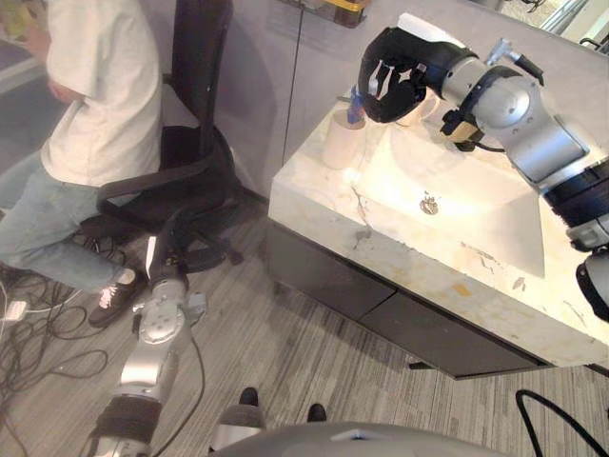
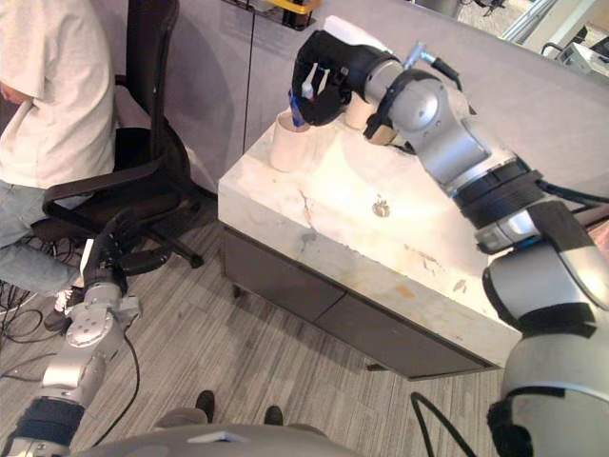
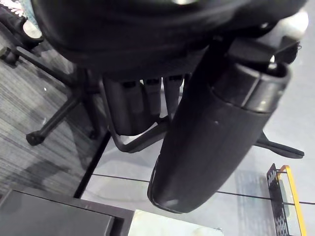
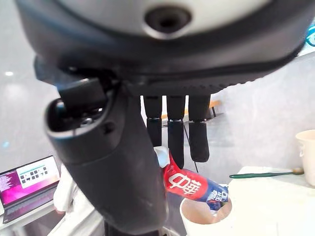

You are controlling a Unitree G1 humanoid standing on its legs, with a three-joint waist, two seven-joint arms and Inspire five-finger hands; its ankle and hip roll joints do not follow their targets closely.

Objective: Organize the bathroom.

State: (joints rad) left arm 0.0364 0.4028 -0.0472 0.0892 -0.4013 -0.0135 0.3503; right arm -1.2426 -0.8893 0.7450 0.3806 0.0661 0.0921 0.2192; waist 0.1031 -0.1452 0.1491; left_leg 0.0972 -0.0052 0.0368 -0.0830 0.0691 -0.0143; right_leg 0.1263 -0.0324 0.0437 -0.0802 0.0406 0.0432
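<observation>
1. Where the head views look down on the scene, the right hand is seen raised over the back left corner of the sink counter, fingers curled round a toothpaste tube.
2. The tube's lower end is seen at the mouth of a cream cup; whether it touches the rim cannot be told. A second cup is partly hidden behind the hand.
3. The left hand is held low over the floor, close to an office chair on which a person is seated.
4. In the left wrist view, the left hand is shown with fingers straight and relaxed, nothing held, the chair base past them.
5. In the right wrist view, the toothpaste tube is pinched between thumb and fingers, tilted, its lower end inside the cup.
6. A green toothbrush is seen lying on the counter beside another cup.
</observation>
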